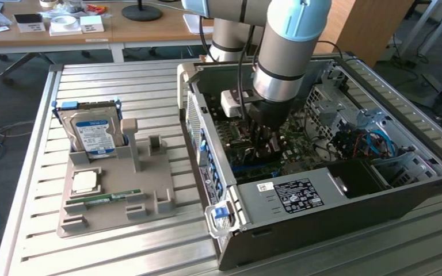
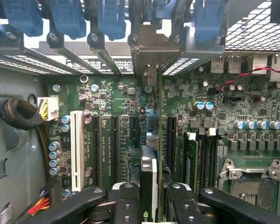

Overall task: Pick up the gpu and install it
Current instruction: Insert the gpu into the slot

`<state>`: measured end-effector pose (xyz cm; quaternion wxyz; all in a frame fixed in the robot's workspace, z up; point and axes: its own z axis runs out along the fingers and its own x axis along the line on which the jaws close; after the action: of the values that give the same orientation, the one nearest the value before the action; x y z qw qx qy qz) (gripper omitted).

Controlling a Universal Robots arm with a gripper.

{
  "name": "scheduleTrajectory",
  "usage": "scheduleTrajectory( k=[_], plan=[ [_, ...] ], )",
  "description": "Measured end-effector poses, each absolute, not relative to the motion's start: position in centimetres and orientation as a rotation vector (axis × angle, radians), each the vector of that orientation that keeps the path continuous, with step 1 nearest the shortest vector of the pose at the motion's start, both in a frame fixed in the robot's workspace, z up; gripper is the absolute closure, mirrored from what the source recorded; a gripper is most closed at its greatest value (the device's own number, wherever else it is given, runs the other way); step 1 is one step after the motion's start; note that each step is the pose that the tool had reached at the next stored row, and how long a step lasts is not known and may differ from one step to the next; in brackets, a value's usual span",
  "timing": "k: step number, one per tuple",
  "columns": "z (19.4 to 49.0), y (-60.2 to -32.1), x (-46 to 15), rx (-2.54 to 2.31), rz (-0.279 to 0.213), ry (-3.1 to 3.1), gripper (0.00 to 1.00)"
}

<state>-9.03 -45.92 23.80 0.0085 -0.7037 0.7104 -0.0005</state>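
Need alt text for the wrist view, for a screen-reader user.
The gripper grips the gpu edge-on over the green motherboard, among its black expansion slots, inside the PC case. A white slot, the CPU socket and a row of blue clips are also visible.

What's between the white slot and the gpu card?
In the wrist view, black slots on the green motherboard lie between the white slot and the gpu.
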Motion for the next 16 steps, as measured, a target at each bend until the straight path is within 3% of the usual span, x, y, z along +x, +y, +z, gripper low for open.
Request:
scheduleTrajectory(
  k=[16],
  plan=[
    [23.65, -45.92, -9.26, -2.199, -0.003, 2.219, 0.73]
  ],
)
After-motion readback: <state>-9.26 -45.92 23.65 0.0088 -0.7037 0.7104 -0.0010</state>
